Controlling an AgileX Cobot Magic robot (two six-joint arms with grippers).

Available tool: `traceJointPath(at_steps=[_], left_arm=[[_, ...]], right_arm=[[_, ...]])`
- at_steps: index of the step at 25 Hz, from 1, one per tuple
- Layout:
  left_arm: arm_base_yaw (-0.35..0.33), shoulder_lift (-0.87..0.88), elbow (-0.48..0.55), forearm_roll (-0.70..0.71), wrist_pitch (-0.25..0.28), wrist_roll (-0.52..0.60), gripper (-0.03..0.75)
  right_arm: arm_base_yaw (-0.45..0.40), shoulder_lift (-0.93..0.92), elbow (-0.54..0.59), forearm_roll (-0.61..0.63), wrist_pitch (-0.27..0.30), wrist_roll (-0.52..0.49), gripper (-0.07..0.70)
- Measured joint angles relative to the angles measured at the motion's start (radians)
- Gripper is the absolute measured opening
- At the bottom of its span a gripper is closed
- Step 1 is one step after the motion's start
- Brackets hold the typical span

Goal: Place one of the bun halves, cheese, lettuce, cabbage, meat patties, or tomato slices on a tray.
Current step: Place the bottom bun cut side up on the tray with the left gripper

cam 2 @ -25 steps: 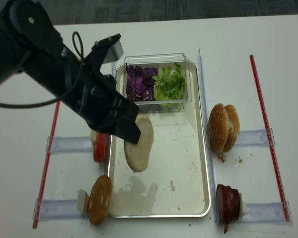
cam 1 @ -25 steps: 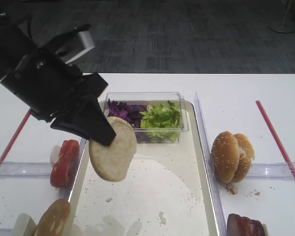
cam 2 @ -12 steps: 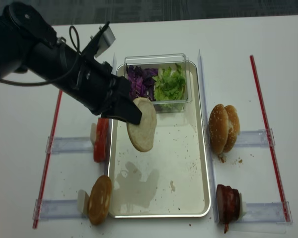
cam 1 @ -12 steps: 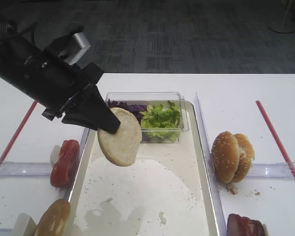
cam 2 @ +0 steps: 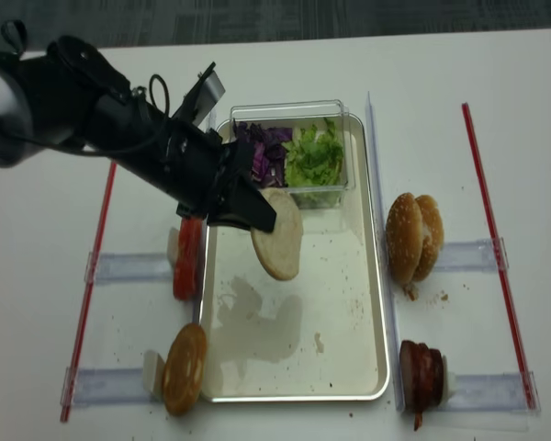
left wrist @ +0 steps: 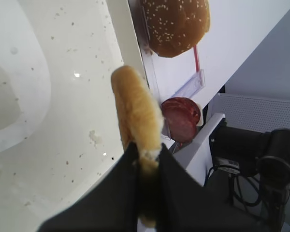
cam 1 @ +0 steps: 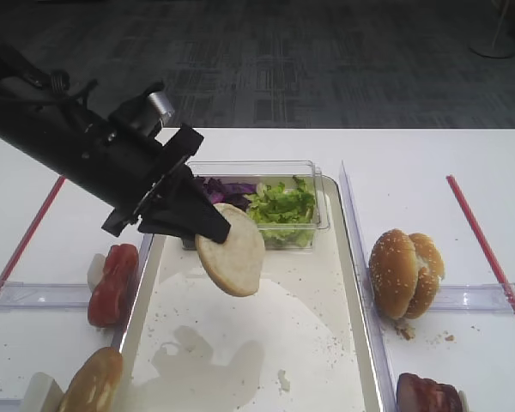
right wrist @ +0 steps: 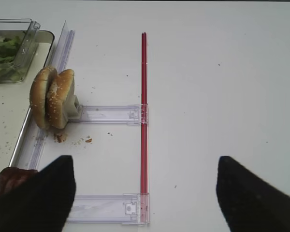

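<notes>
The bun half [cam 1: 231, 261] hangs tilted above the tray [cam 1: 347, 257], clamped at its edge by our left pincer [cam 1: 213, 233], so we judge we are mid-carry and should next lower and release it, though its height is hard to read.

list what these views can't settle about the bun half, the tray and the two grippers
- Bun half: its pinched edge is buried between the left gripper fingers in the left wrist view.
- Tray: near end cut off by the bottom edge of the first high view.
- Right gripper: only two dark finger shapes show in its wrist view, apart, bases cut off by the bottom edge.
</notes>
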Motion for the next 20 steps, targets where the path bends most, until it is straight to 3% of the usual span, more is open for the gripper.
traceJointPath(at_steps=[20], left_arm=[[-0.004, 0.017, 0.176, -0.161, -0.015, 0.055, 0.019]], right_arm=[[0.0, 0.0, 0.0, 0.0, 0.0, 0.0, 0.613]])
